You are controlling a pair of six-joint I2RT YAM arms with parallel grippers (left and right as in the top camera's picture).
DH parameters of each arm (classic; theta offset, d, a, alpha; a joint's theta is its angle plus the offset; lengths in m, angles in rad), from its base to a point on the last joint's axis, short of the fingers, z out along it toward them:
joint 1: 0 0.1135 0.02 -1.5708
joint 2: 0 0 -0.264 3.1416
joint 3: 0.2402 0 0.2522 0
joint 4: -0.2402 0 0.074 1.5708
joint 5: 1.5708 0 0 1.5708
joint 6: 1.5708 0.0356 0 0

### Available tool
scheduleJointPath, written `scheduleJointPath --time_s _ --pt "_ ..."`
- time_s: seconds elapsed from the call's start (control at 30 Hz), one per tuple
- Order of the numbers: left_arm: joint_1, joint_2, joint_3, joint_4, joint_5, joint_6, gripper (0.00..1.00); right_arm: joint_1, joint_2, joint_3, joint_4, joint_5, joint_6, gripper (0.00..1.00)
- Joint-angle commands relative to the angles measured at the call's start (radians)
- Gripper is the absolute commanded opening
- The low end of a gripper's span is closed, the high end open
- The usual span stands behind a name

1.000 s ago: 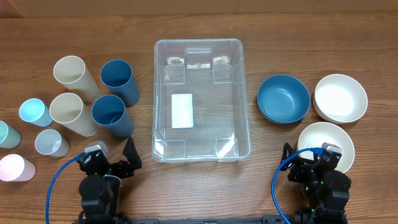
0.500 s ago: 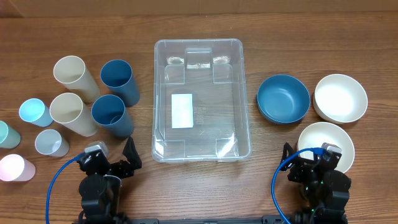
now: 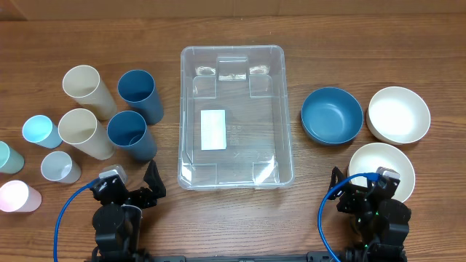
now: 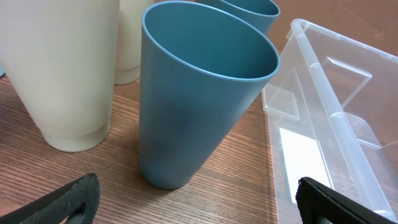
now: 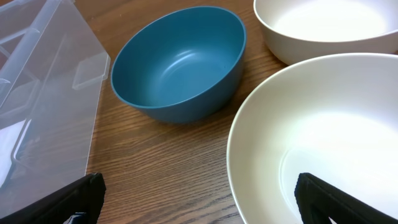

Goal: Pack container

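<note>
So the container [image 3: 251, 87] sits dead centre on the wooden table [image 3: 233, 233], long side running 12 to 6, with its white label [image 3: 213, 129] on the base. Neither arm touches it. Our left gripper [image 4: 199, 205] is parked just off its 7 o'clock corner. The right gripper [image 5: 199, 205] is out at 5 o'clock, a bit further away. Both are released, fingers [image 4: 68, 198] spread wide.

From the left wrist we get the container's clear wall at roughly 2 o'clock, above the right-hand finger. The near blue cup [image 4: 199, 93] stands straight ahead at 12, lined up with the gap, close to the container but apart. A cream cup [image 4: 62, 62] is at 10, and the far blue cup [image 4: 249, 6] peeks in behind.

From the right wrist the container's corner shows at 10 o'clock. The blue bowl [image 5: 180, 62] is at 12, the near cream bowl [image 5: 323, 143] fills 3 to 5, and the far cream bowl [image 5: 323, 25] is at 1.

Overhead we also see small cups [image 3: 40, 131] clustered at the table's 9 o'clock edge.
</note>
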Motion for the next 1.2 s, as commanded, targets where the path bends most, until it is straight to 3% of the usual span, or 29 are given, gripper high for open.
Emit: scheduleJointPath --time_s 0.0,0.2,0.4,0.57,0.73,0.93,1.17 --pt "-0.001 -0.010 -0.006 0.007 0.011 -0.006 1.00 0.004 -0.008 -0.018 0.000 -0.002 -0.011 1.00" --pt "-0.001 -0.010 -0.006 0.009 0.018 -0.007 1.00 0.004 -0.008 -0.018 0.023 -0.071 -0.009 1.00" --pt "-0.001 -0.010 -0.006 0.012 0.159 -0.007 1.00 0.004 -0.008 -0.018 0.050 -0.108 0.267 1.00" --pt "-0.001 -0.010 0.069 0.005 0.301 -0.007 1.00 0.004 -0.008 -0.017 0.135 -0.169 0.275 1.00" --pt "-0.001 -0.010 0.251 -0.107 0.311 -0.014 1.00 0.004 -0.008 0.046 0.188 -0.204 0.263 1.00" --pt "-0.001 0.002 0.475 -0.163 0.263 -0.014 1.00 0.004 0.033 0.204 0.174 -0.204 0.261 1.00" --pt "-0.001 0.251 0.811 -0.267 -0.020 0.037 1.00 0.004 0.386 0.517 0.049 -0.193 0.261 1.00"
